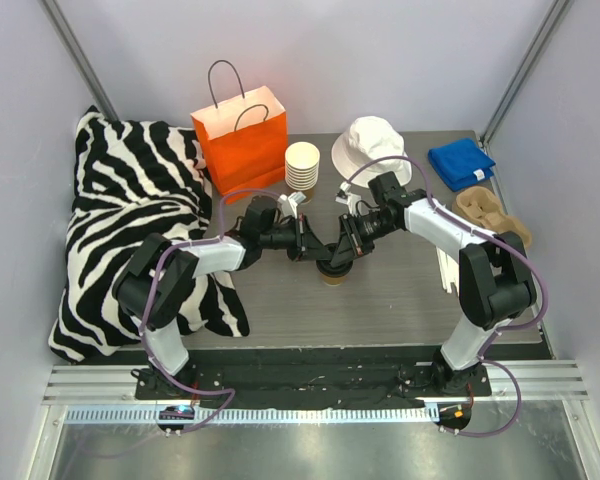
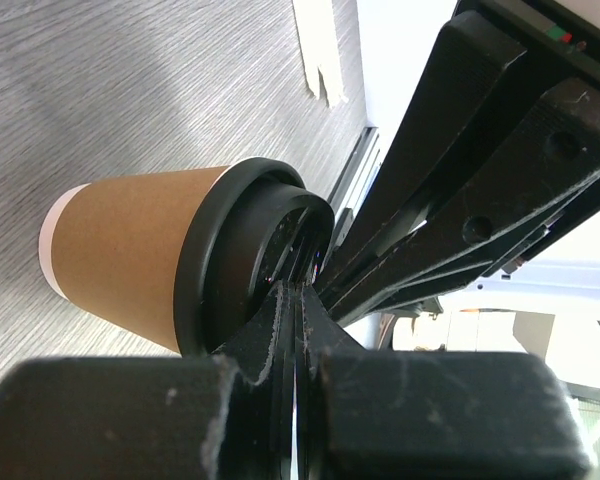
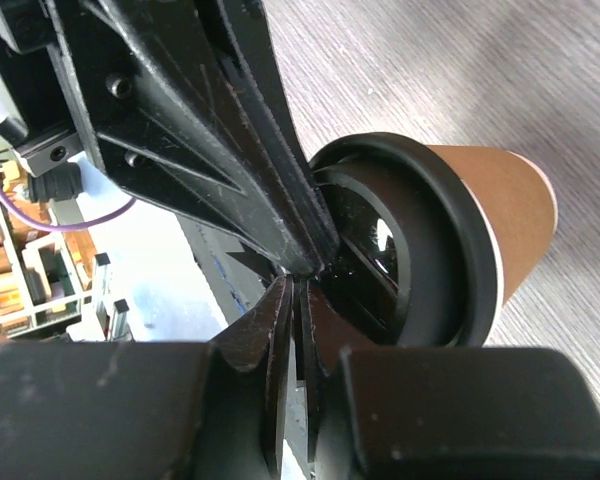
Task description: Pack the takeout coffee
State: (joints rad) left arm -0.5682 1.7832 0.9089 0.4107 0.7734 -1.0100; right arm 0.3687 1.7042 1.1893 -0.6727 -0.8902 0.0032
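The takeout coffee [image 1: 334,273], a tan-brown paper cup with a black lid, stands upright at the middle of the grey table. My left gripper [image 1: 318,251] and my right gripper [image 1: 344,249] are both shut and empty, and their tips meet just over the lid. In the left wrist view my shut gripper [image 2: 298,292] touches the lid [image 2: 242,262] on the cup [image 2: 130,250]. The right gripper's fingers [image 2: 460,180] come in from the opposite side. In the right wrist view my shut gripper [image 3: 302,288] sits at the lid [image 3: 415,250], against the left fingers [image 3: 210,130].
An orange paper bag [image 1: 242,140] stands open at the back. Beside it are a stack of lidless cups [image 1: 302,165] and a white bucket hat [image 1: 372,148]. A blue cloth [image 1: 461,162] and a pulp cup carrier [image 1: 488,212] lie at right. A zebra pillow [image 1: 130,220] covers the left.
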